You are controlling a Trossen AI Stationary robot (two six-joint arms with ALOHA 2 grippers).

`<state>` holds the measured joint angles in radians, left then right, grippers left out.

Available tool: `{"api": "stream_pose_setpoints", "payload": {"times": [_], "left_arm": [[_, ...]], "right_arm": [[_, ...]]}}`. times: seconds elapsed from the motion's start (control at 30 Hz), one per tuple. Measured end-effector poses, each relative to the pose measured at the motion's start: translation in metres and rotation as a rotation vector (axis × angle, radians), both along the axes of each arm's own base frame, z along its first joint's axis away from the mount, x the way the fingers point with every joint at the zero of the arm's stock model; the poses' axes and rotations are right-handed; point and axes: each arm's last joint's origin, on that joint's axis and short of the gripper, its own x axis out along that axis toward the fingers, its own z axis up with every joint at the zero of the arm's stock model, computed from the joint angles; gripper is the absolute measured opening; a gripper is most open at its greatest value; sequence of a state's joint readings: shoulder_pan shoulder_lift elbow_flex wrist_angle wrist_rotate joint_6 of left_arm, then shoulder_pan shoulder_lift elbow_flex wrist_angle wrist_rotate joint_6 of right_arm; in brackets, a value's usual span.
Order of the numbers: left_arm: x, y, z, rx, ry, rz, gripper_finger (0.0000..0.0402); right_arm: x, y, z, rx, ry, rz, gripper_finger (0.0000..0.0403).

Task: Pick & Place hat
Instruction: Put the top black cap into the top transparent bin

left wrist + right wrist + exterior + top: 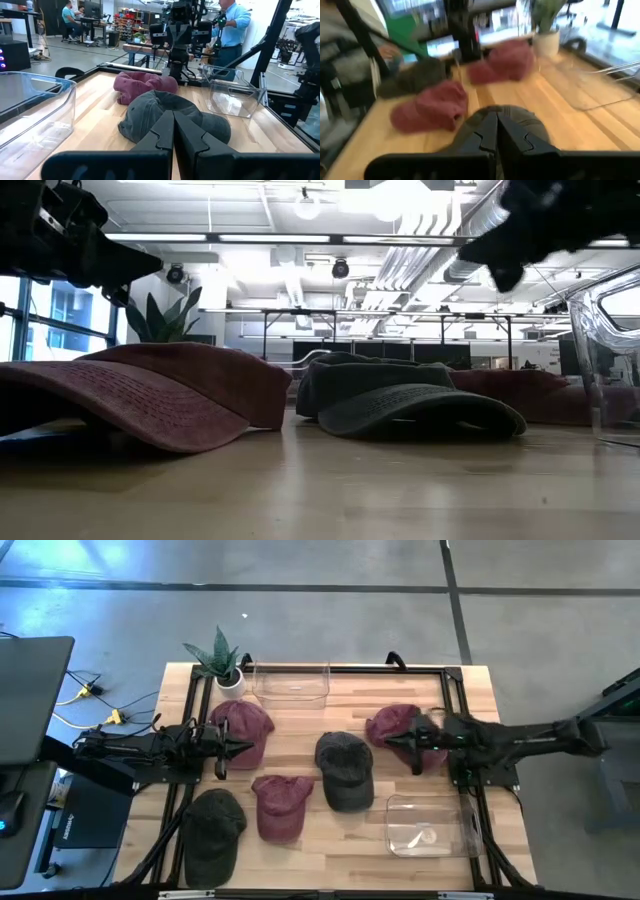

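Note:
Several caps lie crown-up on the wooden table: a maroon one (243,728) at the left, a dark grey one (346,770) in the middle, a maroon one (282,806) toward the near edge, a dark green one (213,830) at the near left, and a maroon one (398,723) at the right. My left gripper (238,747) (173,125) is shut and hovers over the left maroon cap, pointing at the grey cap (170,112). My right gripper (392,743) (496,131) is shut and hovers by the right maroon cap, facing the grey cap (512,120).
A clear bin (292,683) stands at the far edge beside a potted plant (223,662). A second clear bin (428,825) sits at the near right. A black frame (455,690) runs along the table's sides. People stand in the room beyond (231,22).

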<state>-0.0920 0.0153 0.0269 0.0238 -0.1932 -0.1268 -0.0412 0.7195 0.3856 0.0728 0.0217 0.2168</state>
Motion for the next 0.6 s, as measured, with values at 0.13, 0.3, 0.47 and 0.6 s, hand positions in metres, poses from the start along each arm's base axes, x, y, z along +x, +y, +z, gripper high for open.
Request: {"api": "stream_pose_setpoints", "payload": {"times": [0.13,0.3,0.47,0.6], "left_arm": [[0.000,0.000,0.000,0.001,-0.001,0.000,0.0000],[0.000,0.000,0.000,0.002,-0.003,0.000,0.0000],[0.000,0.000,0.000,0.002,-0.003,0.000,0.0000],[0.000,0.000,0.000,0.002,-0.003,0.000,0.0000]], "right_arm": [[0.040,-0.005,0.012,-0.028,0.199,0.071,0.0044],[0.086,-0.017,0.016,-0.053,0.436,0.143,0.0141],[0.117,-0.035,-0.002,-0.099,0.712,0.174,0.0238],[0.135,-0.046,-0.031,-0.150,0.826,0.219,0.0272]]}}
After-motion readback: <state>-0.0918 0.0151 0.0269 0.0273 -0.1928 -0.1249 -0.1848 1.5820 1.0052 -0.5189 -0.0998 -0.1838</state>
